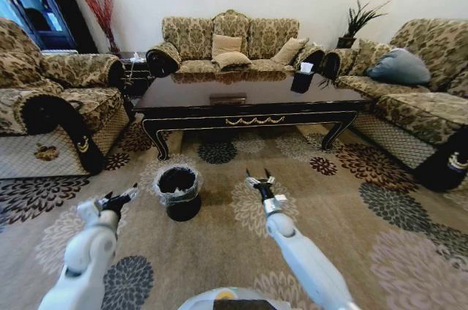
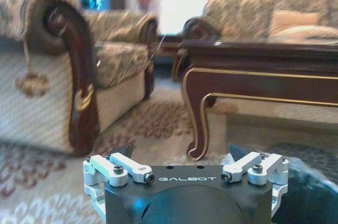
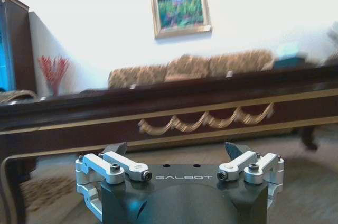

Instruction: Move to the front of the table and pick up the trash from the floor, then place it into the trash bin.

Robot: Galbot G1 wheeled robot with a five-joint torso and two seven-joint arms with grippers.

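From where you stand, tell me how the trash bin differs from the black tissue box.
The trash bin stands on the carpet in front of the table, between the two grippers; the tissue box sits on the tabletop's far right. The bin is round with a translucent liner over its rim; the box looks squarish with white tissue poking out. Both are black and upright.

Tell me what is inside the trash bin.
The trash bin shows its grey liner folded over the rim and a dark interior. Its bottom is in shadow, so any trash inside cannot be made out.
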